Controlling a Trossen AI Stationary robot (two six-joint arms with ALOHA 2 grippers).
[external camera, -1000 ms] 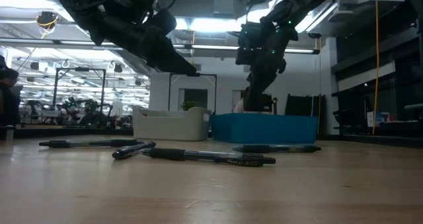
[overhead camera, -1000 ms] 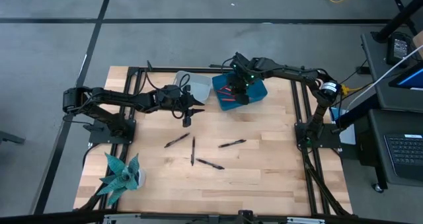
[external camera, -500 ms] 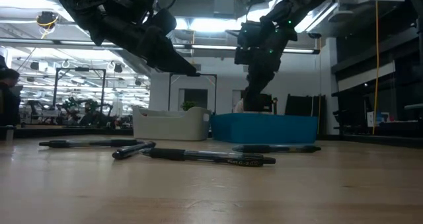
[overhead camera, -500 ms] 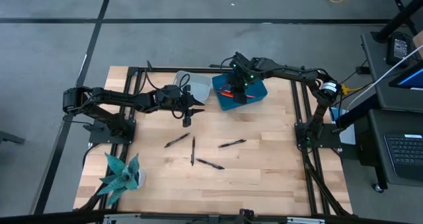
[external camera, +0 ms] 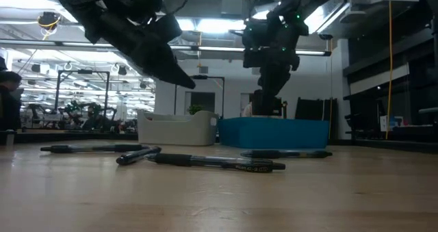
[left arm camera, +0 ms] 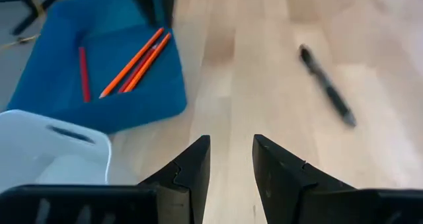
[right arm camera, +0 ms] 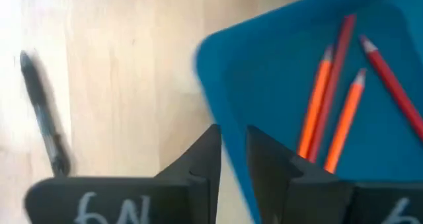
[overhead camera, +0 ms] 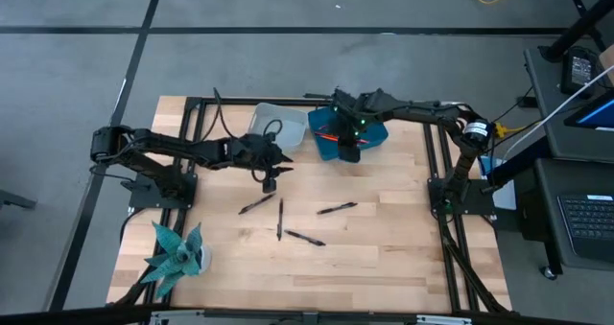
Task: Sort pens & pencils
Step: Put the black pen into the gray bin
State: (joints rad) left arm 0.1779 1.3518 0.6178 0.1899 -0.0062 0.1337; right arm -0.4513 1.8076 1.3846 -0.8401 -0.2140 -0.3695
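Hanging over the table, the left gripper [overhead camera: 270,179] is empty, jaws a little apart, nearest the pens [overhead camera: 280,219]; the right gripper [overhead camera: 349,152], nearly closed, empty, is over the blue bin [overhead camera: 376,133] holding the pencils [left arm camera: 134,63]

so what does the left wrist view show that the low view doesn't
Only the left wrist view: the pencils lying inside the blue bin, four red to orange sticks, and the left claw open and empty above bare wood.

Only the low view: several pens lying spread on the table, both arms overhead, and the room behind.

Both: the blue bin, the white bin beside it, and at least one pen on the table.
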